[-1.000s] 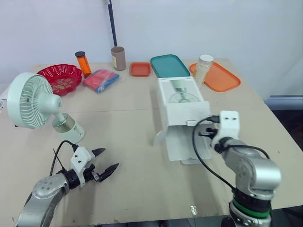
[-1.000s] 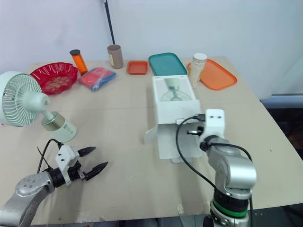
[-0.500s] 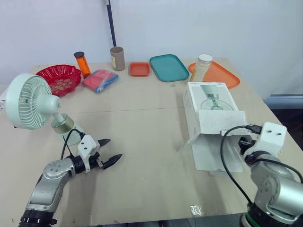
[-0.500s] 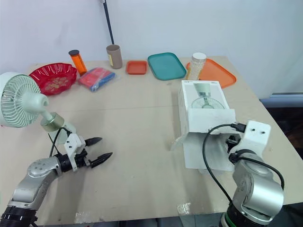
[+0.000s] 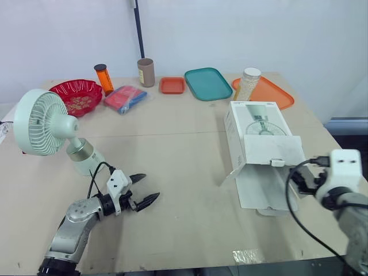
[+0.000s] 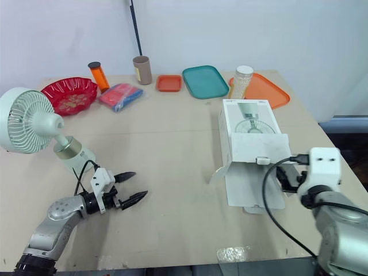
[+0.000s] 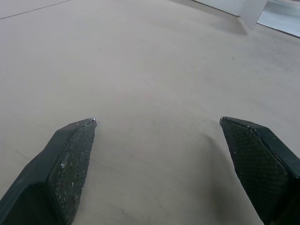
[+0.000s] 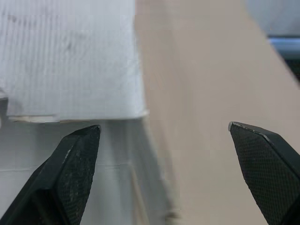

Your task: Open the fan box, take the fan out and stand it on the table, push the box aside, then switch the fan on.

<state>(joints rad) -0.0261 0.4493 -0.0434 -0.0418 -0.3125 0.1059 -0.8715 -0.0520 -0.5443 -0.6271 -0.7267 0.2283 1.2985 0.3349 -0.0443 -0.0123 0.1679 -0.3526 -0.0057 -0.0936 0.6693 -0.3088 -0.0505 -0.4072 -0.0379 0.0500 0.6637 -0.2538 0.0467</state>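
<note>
At table's front-left, left claw hangs just over bare tabletop, fingers spread wide, nothing btwn them. Fan stands upright at its 10 o'clock, near but apart, base just beyond the forearm. Left forearm lies low, running from the front edge toward 2 o'clock, tips aimed across at the box. Right claw at front-right is also spread wide & empty, tips aimed approx 11 o'clock. Box lies flat just beside it at 10–11 o'clock, printed face up, open end w/ flaps toward the front edge. Can't tell if a finger touches the flap. Right wrist sits off the box's 4 o'clock corner, black cable looping below. Fan & box are well apart, at the table's 9 and 3 o'clock sides.
</note>
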